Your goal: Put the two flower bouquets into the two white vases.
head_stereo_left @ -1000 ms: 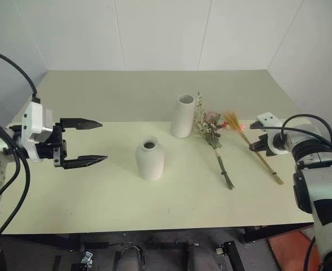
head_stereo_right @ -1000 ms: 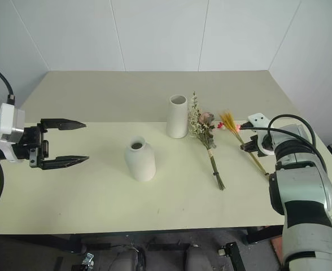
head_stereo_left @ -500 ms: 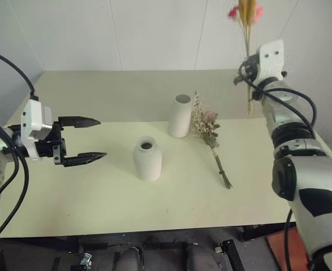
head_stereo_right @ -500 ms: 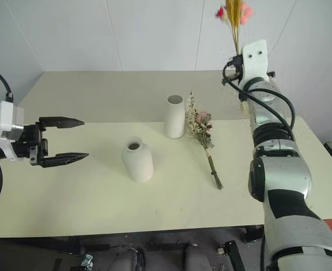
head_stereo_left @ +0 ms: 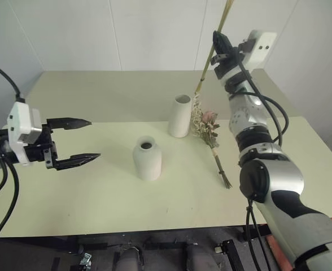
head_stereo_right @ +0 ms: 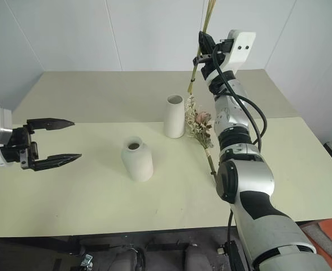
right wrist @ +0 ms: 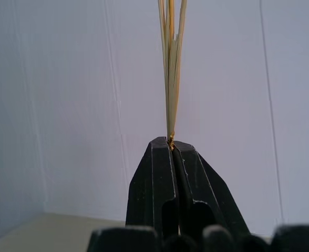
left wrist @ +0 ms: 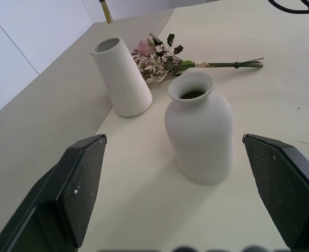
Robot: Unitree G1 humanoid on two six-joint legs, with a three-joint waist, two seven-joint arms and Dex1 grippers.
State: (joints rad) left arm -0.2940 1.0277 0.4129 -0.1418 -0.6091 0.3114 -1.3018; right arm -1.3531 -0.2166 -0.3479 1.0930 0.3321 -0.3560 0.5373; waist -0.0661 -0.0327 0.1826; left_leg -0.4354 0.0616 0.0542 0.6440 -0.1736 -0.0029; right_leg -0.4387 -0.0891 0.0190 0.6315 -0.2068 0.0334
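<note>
Overhead, right gripper [head_stereo_left: 218,40] clamped tight on thin yellow stems [head_stereo_left: 208,62], lower stem ends hanging below the jaws, just above the tall cylinder vase [head_stereo_left: 180,116]. Left gripper [head_stereo_left: 81,139] spread wide, gripping nothing, rounded bottle vase [left wrist: 199,128] straight ahead between its fingers [left wrist: 75,184]. Beyond, pink-and-cream bouquet [left wrist: 167,55] flat on table [head_stereo_left: 98,192] beside the cylinder.
</note>
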